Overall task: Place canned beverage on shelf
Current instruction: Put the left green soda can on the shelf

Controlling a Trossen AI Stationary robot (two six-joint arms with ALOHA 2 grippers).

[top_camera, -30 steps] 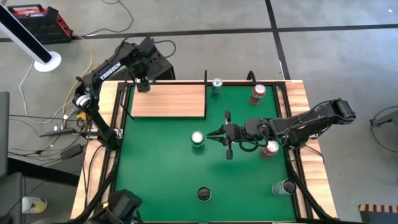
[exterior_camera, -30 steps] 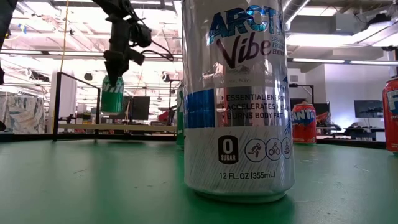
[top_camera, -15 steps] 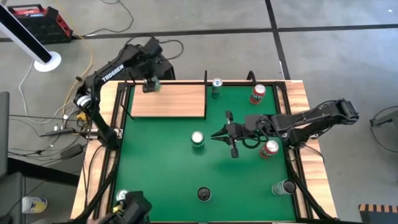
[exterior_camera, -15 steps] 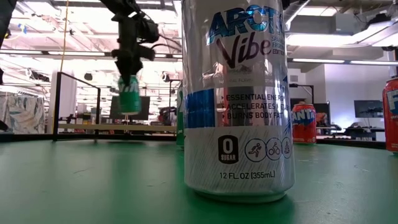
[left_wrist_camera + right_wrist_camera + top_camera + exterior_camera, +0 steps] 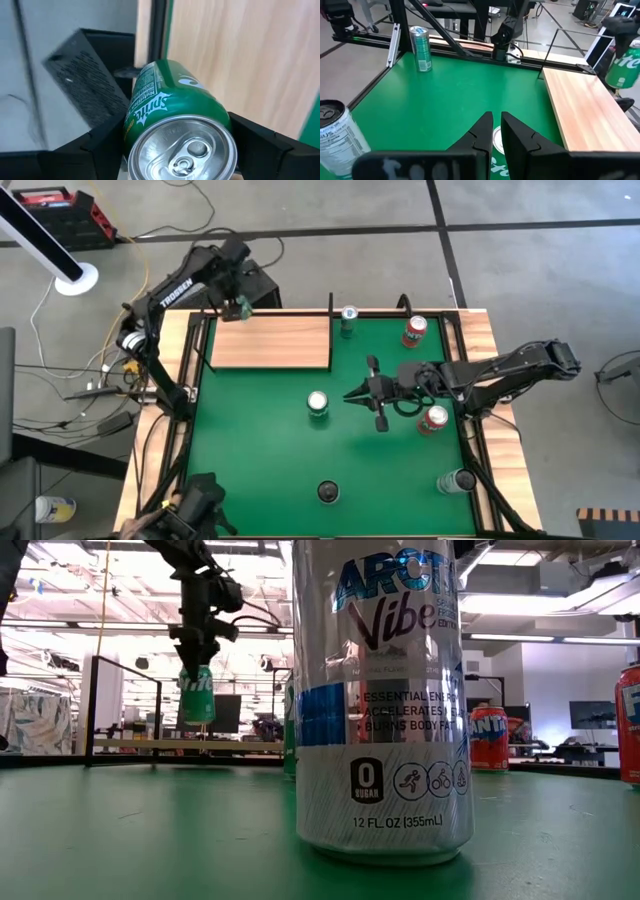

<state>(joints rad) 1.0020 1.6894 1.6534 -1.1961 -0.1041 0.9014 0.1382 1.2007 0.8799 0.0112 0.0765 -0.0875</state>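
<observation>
Left gripper (image 5: 238, 307) is clamped on a green Sprite can (image 5: 240, 308) – wrist view shows both fingers (image 5: 260, 145) pressed against the can's sides, lid toward the camera. Can hangs in the air at the far-left corner of the shelf (image 5: 272, 342), about over its back edge; low view shows it upright and clear of the surface (image 5: 197, 695).

Shelf: pale wood panel, thin dark frame, sitting in the far-left part of the green mat (image 5: 260, 440). Nothing on it.

Right gripper (image 5: 367, 394) hovers mid-mat, fingers nearly together with only a thin slit between them (right wrist view), holding nothing. It points toward a silver-top can (image 5: 318, 404) standing just to its left.

Other cans on the mat:
- slim can (image 5: 348, 319) at the far edge, just right of the shelf
- red can (image 5: 415, 331) far right
- red can (image 5: 433, 419) under the right arm's forearm
- pale can (image 5: 455, 481) near-right corner, looks upright – hard to be sure from above
- dark-top can (image 5: 328, 492) at the near edge; that's the Arctic Vibe can (image 5: 380, 700) filling the low view

Surface: green mat in a dark rail frame, light wood border strips on the table (image 5: 498, 350).

Room: grey concrete floor, cables and a red box (image 5: 55, 215) off the far-left corner, bright open workshop with ceiling lights behind.
</observation>
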